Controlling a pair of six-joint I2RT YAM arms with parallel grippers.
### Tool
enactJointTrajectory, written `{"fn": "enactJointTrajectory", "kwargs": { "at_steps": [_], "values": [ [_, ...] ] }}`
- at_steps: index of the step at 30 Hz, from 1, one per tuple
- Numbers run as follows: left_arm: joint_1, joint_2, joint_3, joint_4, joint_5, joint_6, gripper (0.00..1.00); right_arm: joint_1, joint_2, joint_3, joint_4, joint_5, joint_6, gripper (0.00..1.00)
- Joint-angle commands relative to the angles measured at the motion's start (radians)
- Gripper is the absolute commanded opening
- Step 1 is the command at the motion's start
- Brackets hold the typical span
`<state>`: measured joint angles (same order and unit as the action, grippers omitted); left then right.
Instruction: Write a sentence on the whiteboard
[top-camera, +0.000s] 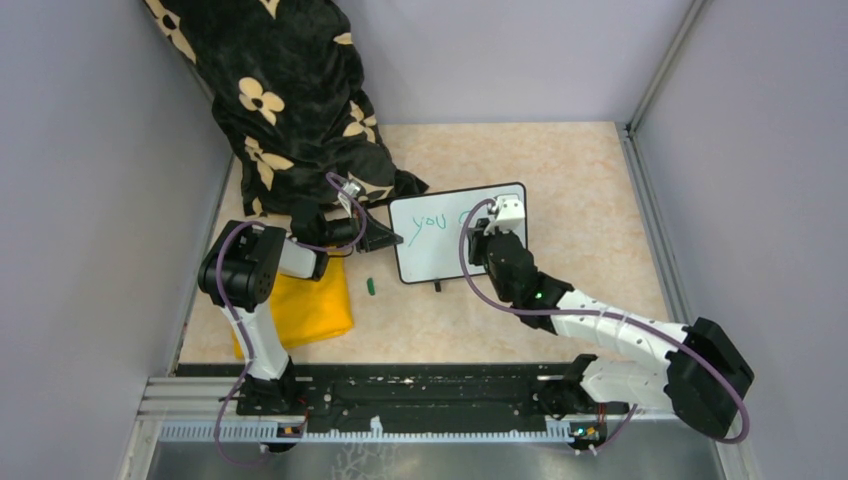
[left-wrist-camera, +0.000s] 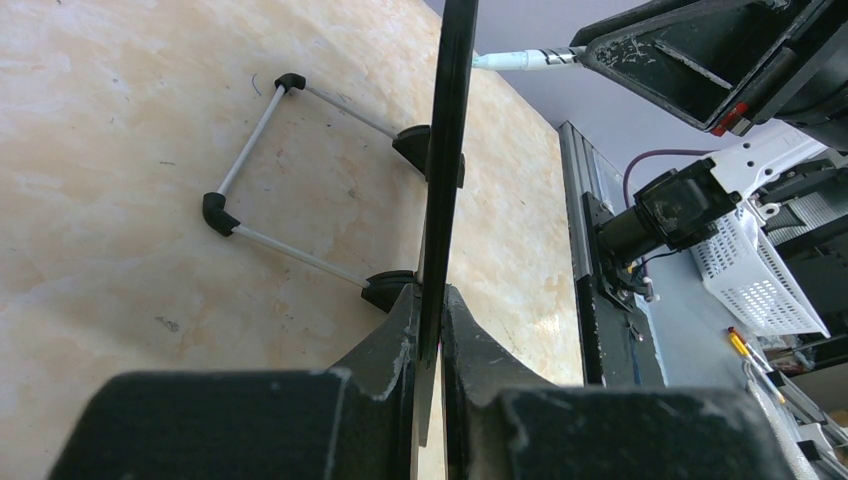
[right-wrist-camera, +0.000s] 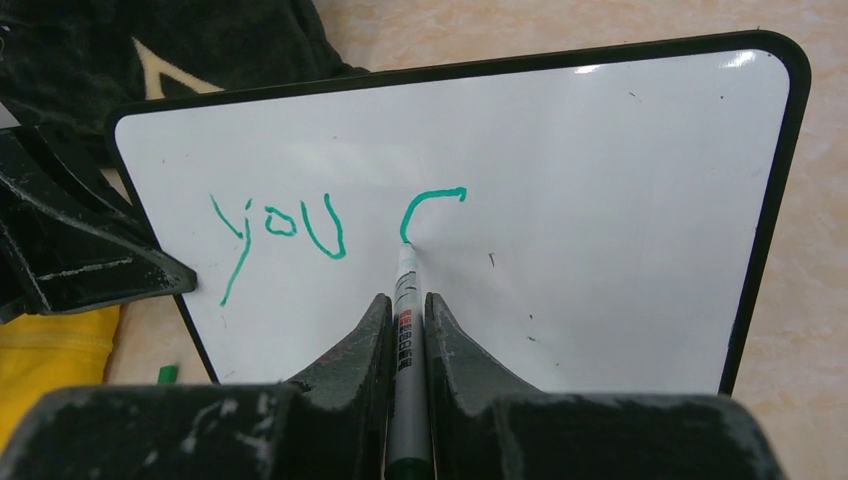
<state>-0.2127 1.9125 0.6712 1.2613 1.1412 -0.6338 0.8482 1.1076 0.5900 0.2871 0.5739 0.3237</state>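
The whiteboard (top-camera: 440, 255) stands tilted back on the table (top-camera: 580, 200), about mid-table and a little right of centre, with its writing face toward the near side. Seen from the left wrist, it appears edge-on as a thin black line (left-wrist-camera: 450, 120), with a wire stand (left-wrist-camera: 250, 150) with black corner pieces lying on the table behind it.

The left tool (top-camera: 392, 238) is clamped on the board's left edge. In its own camera the two fingers (left-wrist-camera: 430, 320) are almost together, with only the frame's thickness between them.

The right tool (right-wrist-camera: 405, 305) is closed on a marker (right-wrist-camera: 403, 275), which runs between its two fingers and points away from the wrist. The marker's tip touches the white face at the lower end of a curved green stroke. From above, this tool (top-camera: 478, 232) sits over the right half of the board.

The sentence (right-wrist-camera: 290, 225) so far reads "you" in green in the upper left part of the board. To its right is the start of a second word, an open curve like the top of a "C". The rest of the face is bare white with a few small dark specks.

A yellow cloth (top-camera: 310, 305) lies folded on the near left of the table under the left arm. A small green cap (top-camera: 370, 286) lies between it and the board. A black cloth with pale flowers (top-camera: 290, 100) is heaped at the far left.
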Motion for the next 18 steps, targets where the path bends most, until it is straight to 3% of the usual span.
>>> {"fn": "enactJointTrajectory", "kwargs": {
  "at_steps": [1,18],
  "values": [
    [-0.002,0.000,0.002,-0.060,0.004,0.012,0.00,-0.006,-0.025,-0.005,-0.056,0.032,0.006,0.00],
    [-0.002,0.000,0.001,-0.063,0.002,0.013,0.00,-0.016,-0.094,0.005,-0.081,0.092,0.010,0.00]
  ]
}}
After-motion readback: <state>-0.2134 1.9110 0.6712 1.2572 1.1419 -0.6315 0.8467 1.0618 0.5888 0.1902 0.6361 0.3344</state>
